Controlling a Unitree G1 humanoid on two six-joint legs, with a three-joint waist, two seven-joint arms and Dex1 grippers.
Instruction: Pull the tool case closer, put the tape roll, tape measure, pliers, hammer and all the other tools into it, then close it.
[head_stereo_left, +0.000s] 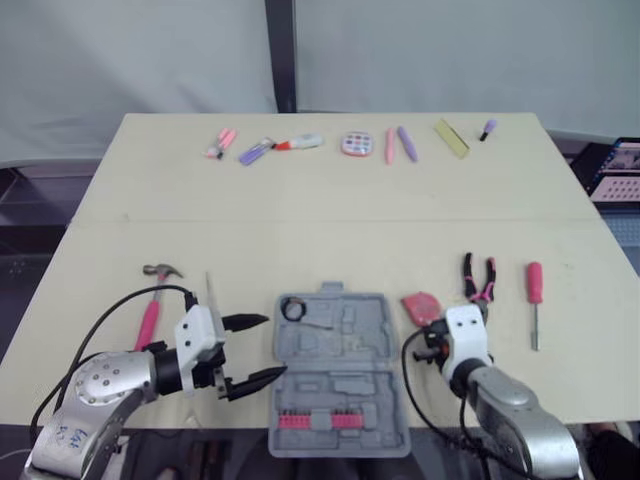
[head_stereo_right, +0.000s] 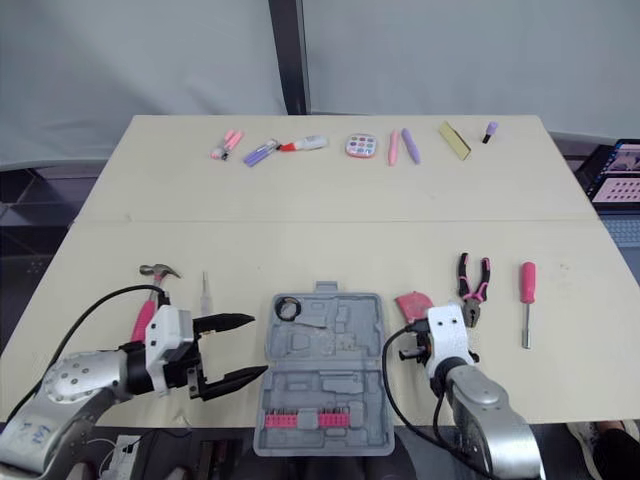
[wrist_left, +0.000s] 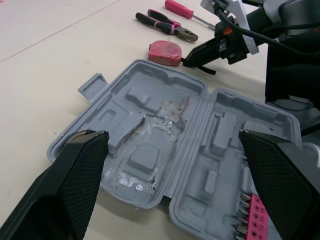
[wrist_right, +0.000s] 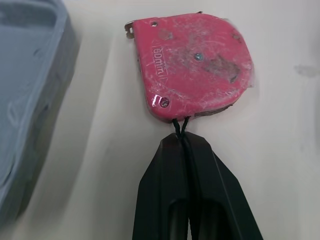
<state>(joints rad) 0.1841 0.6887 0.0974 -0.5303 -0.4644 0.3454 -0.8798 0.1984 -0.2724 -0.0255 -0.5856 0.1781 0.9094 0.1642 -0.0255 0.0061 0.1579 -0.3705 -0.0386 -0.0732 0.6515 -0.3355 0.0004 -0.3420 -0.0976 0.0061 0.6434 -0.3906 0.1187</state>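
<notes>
Lying open, the tool case (head_stereo_left: 340, 372) points its handle away.

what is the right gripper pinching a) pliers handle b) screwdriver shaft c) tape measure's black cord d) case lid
c: the right gripper is shut on the thin black cord coming off the pink tape measure, which lies beside the tool case.

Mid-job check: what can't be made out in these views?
Head views: right pincer tips at the tape measure hidden behind its wrist housing.
Head views: hammer handle's end hidden behind the left arm.
Head views: far-edge items too small to identify.
Left wrist view: tool case near corners covered by the left pincer.
</notes>
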